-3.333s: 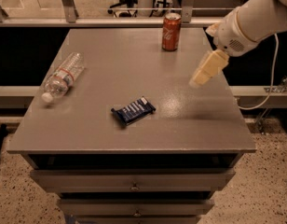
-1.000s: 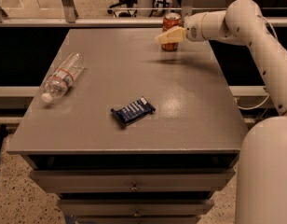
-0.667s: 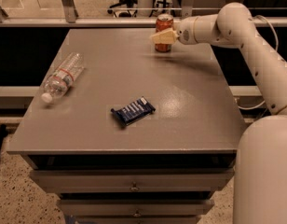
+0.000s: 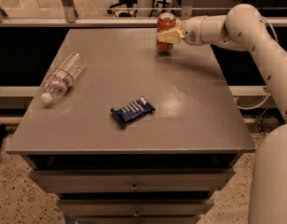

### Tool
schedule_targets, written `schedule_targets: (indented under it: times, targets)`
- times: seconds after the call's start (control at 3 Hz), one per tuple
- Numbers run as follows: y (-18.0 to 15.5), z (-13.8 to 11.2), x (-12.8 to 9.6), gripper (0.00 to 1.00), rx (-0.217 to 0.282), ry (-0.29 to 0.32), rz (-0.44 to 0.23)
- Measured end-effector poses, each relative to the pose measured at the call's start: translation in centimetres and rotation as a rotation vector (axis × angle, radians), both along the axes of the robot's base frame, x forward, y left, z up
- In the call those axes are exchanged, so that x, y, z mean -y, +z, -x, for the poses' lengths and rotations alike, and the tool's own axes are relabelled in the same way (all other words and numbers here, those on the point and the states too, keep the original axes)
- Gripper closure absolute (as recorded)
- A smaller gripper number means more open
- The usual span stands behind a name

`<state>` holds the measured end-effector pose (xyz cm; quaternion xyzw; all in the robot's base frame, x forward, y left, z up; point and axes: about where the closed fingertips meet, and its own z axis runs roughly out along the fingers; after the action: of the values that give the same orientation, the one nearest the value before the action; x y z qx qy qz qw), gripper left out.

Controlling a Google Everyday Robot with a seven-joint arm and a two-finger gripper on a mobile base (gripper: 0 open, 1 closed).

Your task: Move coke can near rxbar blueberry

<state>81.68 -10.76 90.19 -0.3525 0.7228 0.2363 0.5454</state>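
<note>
The red coke can (image 4: 165, 24) stands upright near the far edge of the grey table (image 4: 101, 64), right of centre. My gripper (image 4: 167, 36) reaches in from the right and its cream fingers (image 4: 170, 36) are closed around the can's middle. The can looks to rest on or just above the tabletop. The rxbar blueberry (image 4: 133, 111), a dark blue wrapper with white lettering, lies flat near the front middle of the table, well in front of and left of the can.
A clear plastic water bottle (image 4: 62, 76) with a red label band lies on its side at the table's left. My white arm (image 4: 255, 36) spans the table's right side. Drawers (image 4: 134, 185) sit below the front edge.
My gripper swung from the right side of the table to the can and closed around it. The can has shifted slightly left. The bar and bottle have not moved.
</note>
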Motion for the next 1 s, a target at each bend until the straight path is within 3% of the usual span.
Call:
schedule_targets:
  times: [0.33,0.67,1.0]
  targets:
    - [2.5,3.1,0.9,1.0,0.033,0.047,0.029]
    - [3.3,11.6,0.2,1.0,-0.015,0.251,0.104]
    - [1.8,16.9,0.8,1.0,-0.079,0.375,0.151]
